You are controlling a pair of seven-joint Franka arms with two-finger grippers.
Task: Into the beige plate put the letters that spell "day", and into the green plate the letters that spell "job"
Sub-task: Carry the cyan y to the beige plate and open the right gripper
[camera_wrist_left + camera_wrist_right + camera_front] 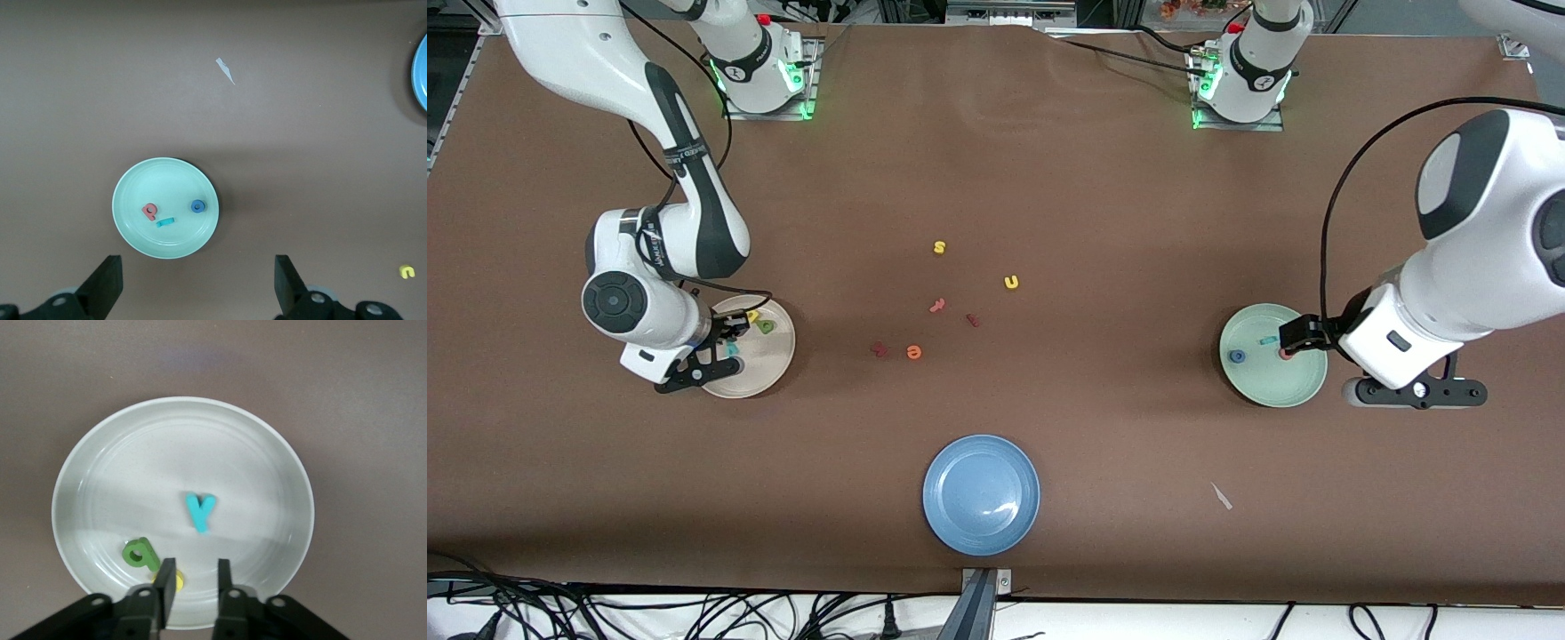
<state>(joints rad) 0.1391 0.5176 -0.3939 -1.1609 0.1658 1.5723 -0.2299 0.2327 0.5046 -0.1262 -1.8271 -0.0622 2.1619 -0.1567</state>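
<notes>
In the front view, the round cream-beige plate (769, 366) is seen at the right arm's end of the table (1103, 196), under the right end effector (730, 338); the round pale mint-green plate (1272, 378) lies at the left arm's end, beside the left end effector (1303, 336). Yellow, red and orange foam letters (938, 302) are scattered between the plates, and a blue plate (981, 494) lies nearer the camera.

In the left wrist view, the blue ring "o" (197, 207), the teal "j" (165, 222) lying flat, and the salmon-pink letter (151, 211) are shown inside the green plate, with the left end effector's fingers (107, 283) spread wide.

In the right wrist view, the teal "y" (199, 511) lies flat in the beige plate with its stem pointing toward the slightly parted, empty fingers (165, 581); the dark green letter (140, 553) and the yellow letter (177, 580) lie beside them.
</notes>
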